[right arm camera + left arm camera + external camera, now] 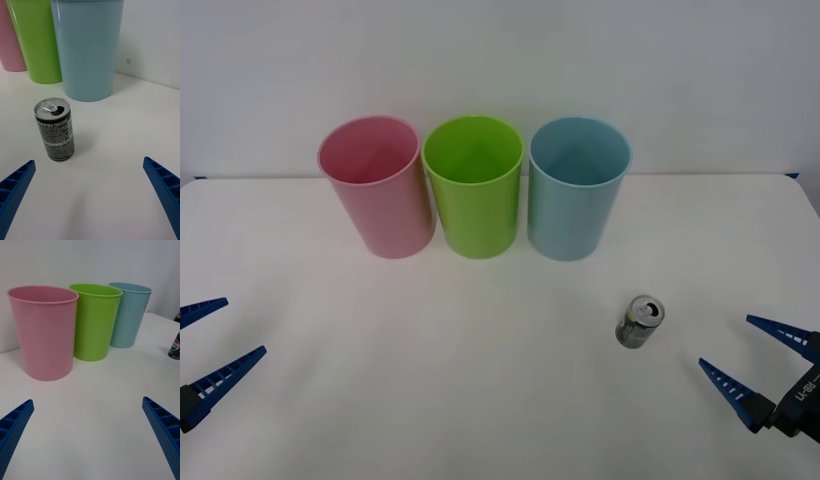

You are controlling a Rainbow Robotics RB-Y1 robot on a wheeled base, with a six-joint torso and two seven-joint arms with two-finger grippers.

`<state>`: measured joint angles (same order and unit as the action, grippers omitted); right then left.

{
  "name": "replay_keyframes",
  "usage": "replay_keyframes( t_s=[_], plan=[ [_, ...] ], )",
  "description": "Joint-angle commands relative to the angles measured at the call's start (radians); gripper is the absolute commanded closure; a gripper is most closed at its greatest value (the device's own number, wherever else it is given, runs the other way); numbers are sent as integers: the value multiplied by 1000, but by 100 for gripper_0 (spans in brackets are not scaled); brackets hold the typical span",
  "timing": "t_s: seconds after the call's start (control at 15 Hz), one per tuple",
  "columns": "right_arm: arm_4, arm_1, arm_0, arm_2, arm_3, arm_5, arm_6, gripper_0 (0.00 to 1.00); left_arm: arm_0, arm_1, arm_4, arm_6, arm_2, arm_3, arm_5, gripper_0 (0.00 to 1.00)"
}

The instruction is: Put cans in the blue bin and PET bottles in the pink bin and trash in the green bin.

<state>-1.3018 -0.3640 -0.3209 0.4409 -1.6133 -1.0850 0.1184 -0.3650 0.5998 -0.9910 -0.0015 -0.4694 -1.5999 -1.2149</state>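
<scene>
A small black can with a silvery opened top stands upright on the white table, in front of and slightly right of the blue bin. The same can sits just ahead of my right gripper, which is open and empty at the table's right edge. Three bins stand in a row at the back: pink bin, green bin, then blue. My left gripper is open at the left edge, facing the pink bin. PET bottles and trash are out of view.
The white table ends at a white wall behind the bins. The bins stand close together, nearly touching.
</scene>
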Motion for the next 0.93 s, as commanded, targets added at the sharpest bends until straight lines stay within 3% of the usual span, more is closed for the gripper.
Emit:
replay_keyframes(
  t_s=[0.07, 0.93],
  plan=[
    [-17, 0, 6, -57, 1, 34, -3, 0, 0, 0, 0, 0, 0, 0, 0, 0],
    [-45, -1, 51, -337, 3, 358, -11, 0, 0, 0, 0, 0, 0, 0, 0, 0]
  ],
)
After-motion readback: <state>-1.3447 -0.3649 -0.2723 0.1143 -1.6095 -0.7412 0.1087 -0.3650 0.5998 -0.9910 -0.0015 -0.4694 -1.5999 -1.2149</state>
